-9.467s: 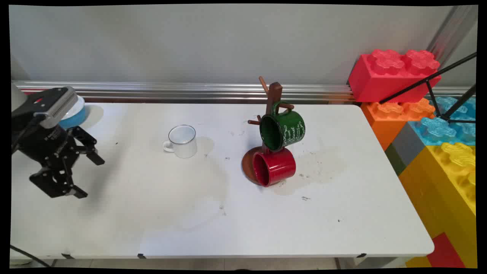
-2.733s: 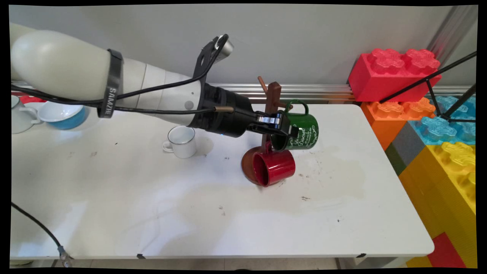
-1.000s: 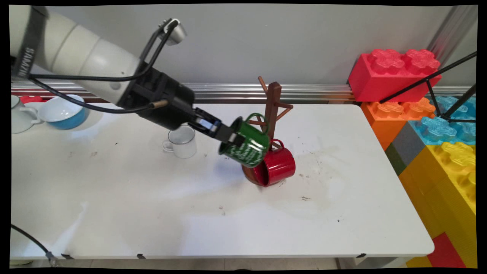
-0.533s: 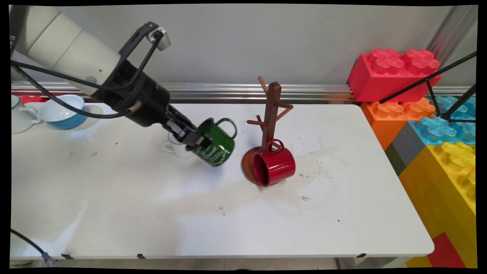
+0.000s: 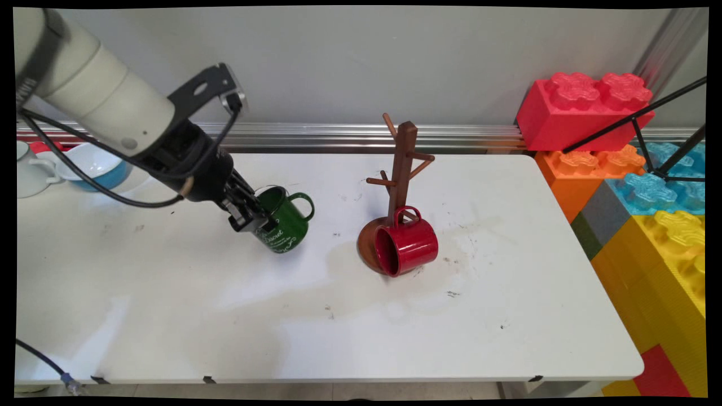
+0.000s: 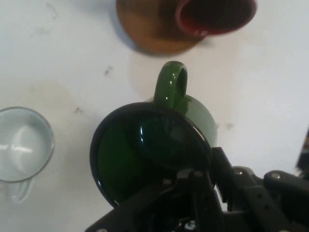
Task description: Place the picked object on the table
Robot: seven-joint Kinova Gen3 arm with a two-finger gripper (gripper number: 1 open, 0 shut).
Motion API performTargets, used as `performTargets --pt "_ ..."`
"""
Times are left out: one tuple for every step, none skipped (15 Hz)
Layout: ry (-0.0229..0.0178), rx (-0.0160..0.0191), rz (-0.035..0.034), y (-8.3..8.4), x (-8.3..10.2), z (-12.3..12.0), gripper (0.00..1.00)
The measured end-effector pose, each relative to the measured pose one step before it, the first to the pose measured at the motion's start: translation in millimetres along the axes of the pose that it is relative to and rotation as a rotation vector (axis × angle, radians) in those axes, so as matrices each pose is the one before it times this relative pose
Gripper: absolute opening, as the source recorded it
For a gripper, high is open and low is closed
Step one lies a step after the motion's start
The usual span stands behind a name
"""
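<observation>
Since half a second ago my pincer (image 5: 252, 219), clamped on the green mug's (image 5: 285, 224) rim, swung left toward the white mug (image 6: 21, 145); they could knock together.

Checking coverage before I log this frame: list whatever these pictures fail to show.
- White mug: main view, hidden behind green mug and pincer; hand view, cut off by the left edge.
- Red mug and mug tree base: hand view, cut off by the top edge.
- Blue bowl: main view, partly behind the arm.
</observation>
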Motion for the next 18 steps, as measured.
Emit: performTargets --pt "-0.01585 0.02086 0.02095 0.04 -1.12 5.67 0.0" --pt "-0.0108 0.01736 0.0207 0.09 -0.68 5.12 0.0" --pt "-0.00819 0.01435 0.01823 -0.08 -0.41 4.97 0.0" --pt "-0.00532 0.00901 0.0115 0.04 -0.42 3.36 0.0" --pt "-0.00772 0.01269 0.01598 0.01 -0.45 5.26 0.0" --pt "-0.00837 0.01407 0.01749 0.01 -0.35 6.23 0.0" --pt "-0.00734 0.01194 0.01628 0.22 -0.42 6.58 0.0" --pt "-0.00524 0.00883 0.01352 0.25 -0.24 5.57 0.0" --pt "-0.00272 0.00381 0.00643 0.19 -0.15 2.79 0.0" --pt "-0.00643 0.00923 0.01558 0.28 -0.38 6.57 0.0" --pt "-0.00627 0.00836 0.01419 0.28 -0.42 6.2 0.0" --pt "-0.0078 0.00857 0.01076 0.36 -0.74 6.09 0.0" --pt "-0.00544 0.00616 0.0079 0.54 -0.31 5.03 0.0" --pt "-0.0032 0.00365 0.00439 0.48 -0.31 3.18 0.0" --pt "-0.00382 0.00548 0.00672 0.72 0.3 4.61 0.0" --pt "-0.00478 0.00548 0.00774 0.89 0.74 5.26 0.0" --pt "-0.00422 0.0048 0.00416 0.8 0.35 4.14 0.0" --pt "-0.00467 0.00492 0.00422 1.13 0.57 4.57 0.0"
